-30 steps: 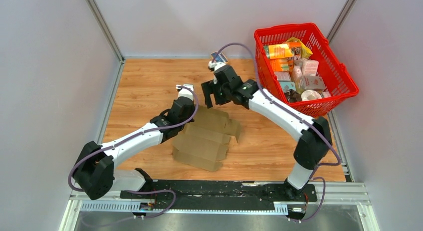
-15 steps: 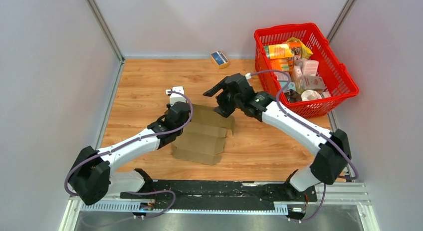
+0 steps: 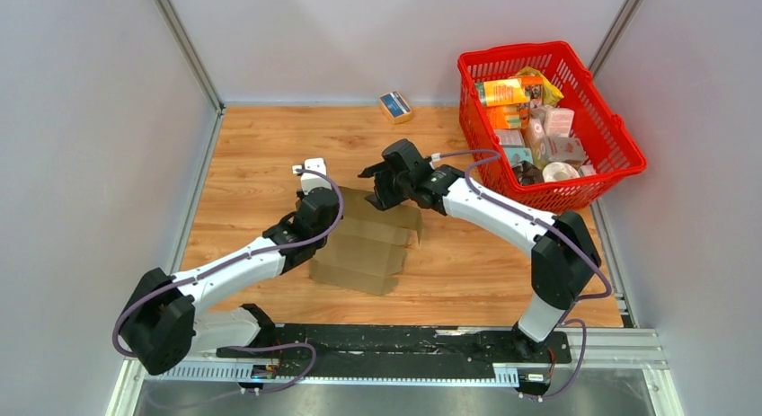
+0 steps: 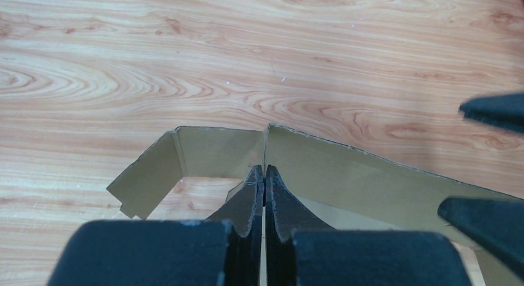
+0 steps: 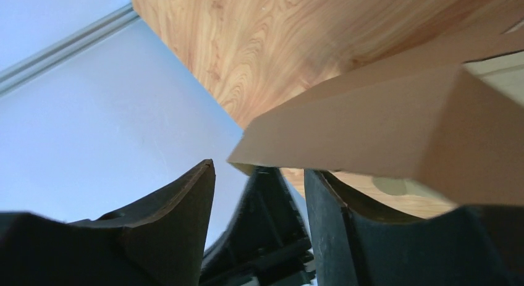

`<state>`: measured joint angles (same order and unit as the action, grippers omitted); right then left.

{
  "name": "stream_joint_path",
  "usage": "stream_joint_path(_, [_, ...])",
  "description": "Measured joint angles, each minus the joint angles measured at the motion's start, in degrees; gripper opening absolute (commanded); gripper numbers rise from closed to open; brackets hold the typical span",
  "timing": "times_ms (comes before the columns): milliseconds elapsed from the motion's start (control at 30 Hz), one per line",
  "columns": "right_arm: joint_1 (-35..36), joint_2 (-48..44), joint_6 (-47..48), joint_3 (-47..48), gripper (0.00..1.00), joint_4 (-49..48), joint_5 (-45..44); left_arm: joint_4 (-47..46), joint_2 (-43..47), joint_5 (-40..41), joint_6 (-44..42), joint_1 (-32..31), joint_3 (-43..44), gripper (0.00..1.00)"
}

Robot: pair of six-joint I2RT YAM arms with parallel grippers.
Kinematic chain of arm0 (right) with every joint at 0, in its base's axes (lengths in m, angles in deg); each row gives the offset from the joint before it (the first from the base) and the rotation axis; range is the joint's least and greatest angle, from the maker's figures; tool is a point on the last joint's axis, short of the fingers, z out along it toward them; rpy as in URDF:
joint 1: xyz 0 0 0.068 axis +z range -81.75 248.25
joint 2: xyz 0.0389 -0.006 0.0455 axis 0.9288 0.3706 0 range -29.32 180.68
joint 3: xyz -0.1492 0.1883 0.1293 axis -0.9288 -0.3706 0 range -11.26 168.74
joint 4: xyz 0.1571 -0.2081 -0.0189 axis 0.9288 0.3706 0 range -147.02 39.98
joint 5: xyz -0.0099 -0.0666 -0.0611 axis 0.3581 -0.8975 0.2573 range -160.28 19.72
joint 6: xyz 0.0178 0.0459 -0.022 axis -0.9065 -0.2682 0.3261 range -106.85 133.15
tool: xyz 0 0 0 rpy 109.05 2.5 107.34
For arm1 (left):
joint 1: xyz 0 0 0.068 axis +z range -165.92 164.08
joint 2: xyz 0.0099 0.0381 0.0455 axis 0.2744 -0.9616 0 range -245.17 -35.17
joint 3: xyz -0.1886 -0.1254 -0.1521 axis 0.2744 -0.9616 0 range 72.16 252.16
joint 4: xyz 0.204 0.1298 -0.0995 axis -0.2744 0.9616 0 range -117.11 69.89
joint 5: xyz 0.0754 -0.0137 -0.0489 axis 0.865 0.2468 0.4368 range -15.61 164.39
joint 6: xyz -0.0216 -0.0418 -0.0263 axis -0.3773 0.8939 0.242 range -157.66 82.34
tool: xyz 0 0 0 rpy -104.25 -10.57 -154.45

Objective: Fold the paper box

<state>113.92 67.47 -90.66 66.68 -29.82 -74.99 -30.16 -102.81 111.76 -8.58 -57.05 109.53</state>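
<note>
Tally, one pass over all views.

Counter (image 3: 261,155), wood-grain: one.
Paper box (image 3: 368,245), plain brown cardboard: one.
Small blue-and-tan box (image 3: 394,105): one.
Red basket (image 3: 512,52): one.
Printed packages (image 3: 508,91) inside the basket: several, heaped and overlapping, no exact count possible.
Arms: two, namely left arm (image 3: 234,268) and right arm (image 3: 494,214).
Left fingers (image 4: 250,199): two.
Right fingers (image 5: 179,206): two.
Four fingers in all.
</note>
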Motion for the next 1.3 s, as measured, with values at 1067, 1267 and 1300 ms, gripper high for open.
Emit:
stream_joint_path(1067, [-2.27, 3.96, -4.26, -0.42, 0.00, -3.08, 0.79, -7.76, 3.85, -3.50, -5.99, -0.07, -6.58, 0.45])
stream_joint_path(1267, [-3.41, 3.93, -1.03, -5.05, 0.00, -8.79, 2.32, 0.48, 18.25, -8.04, -4.04, 0.20, -8.44, 0.52])
stream_joint_path(1300, [-3.69, 3.93, -0.33, -6.21, 0.00, -10.14, 2.80, 2.60, 21.22, -8.28, -3.43, 0.63, -8.41, 0.52])
